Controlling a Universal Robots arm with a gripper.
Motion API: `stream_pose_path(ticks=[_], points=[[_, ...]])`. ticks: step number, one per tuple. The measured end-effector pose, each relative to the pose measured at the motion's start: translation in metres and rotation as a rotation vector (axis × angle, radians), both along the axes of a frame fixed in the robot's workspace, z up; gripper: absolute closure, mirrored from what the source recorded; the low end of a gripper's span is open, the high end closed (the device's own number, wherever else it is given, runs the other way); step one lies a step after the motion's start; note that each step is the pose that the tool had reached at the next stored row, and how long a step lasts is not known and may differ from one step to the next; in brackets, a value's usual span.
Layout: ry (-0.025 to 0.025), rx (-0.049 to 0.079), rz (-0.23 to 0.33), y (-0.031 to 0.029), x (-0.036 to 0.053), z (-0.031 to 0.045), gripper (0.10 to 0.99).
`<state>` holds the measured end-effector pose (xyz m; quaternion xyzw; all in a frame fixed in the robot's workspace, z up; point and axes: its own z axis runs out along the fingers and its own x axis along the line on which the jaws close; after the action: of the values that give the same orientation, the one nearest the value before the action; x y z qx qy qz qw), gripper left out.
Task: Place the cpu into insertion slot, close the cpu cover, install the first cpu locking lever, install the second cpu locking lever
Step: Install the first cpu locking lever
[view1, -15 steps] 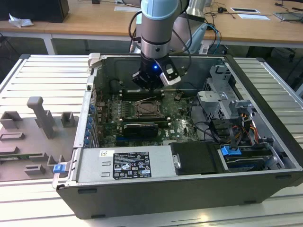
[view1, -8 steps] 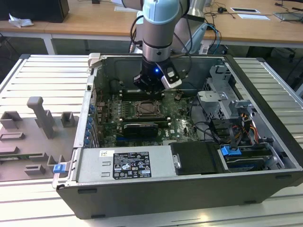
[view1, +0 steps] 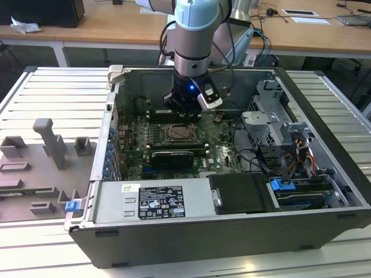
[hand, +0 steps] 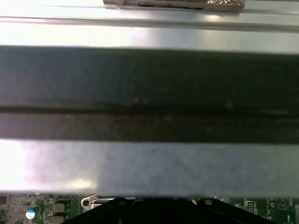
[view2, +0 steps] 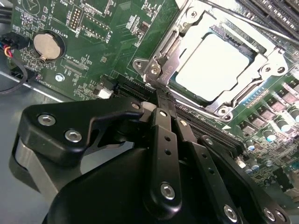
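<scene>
Ribbed metal surface [view1: 52, 92], wooden desks behind, open computer case [view1: 324, 139], end effector [view2: 161, 93] fingers together, empty, just beside cpu cover [view2: 187, 28] over cpu [view2: 212, 65]

- The gripper [view2: 161, 95], black, rises from the lower frame; its fingers [view2: 164, 140] are pressed together, tips at the socket's lower-left corner.
- The cpu [view2: 212, 65], pale and glaring, lies in the slot [view2: 261, 44] at upper right.
- The cover [view2: 187, 32] frames the chip, lying flat over it.
- A lever [view2: 163, 58] runs along the cover's left side, just above the fingertips.
- The green board [view2: 103, 42] fills the upper left, with a round coin battery [view2: 46, 45] on it.
</scene>
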<state>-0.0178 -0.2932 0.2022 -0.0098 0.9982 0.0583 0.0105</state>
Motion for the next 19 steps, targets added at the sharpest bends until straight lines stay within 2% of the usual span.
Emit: stream_pose_path(ticks=[2,5,6,9,10,19], points=[[0.0007,-0.009,0.0,-0.0002,-0.0001,-0.0006,0.98],[0.0004,-0.009,0.0,-0.0002,-0.0001,0.0002,0.98],[0.0003,-0.009,0.0,-0.0002,-0.0001,0.0022,0.98],[0.0005,-0.009,0.0,-0.0002,-0.0001,0.0145,0.98],[0.0006,-0.009,0.0,-0.0002,-0.0001,0.0156,0.98],[0.0004,-0.009,0.0,-0.0035,-0.0001,0.0156,0.98]])
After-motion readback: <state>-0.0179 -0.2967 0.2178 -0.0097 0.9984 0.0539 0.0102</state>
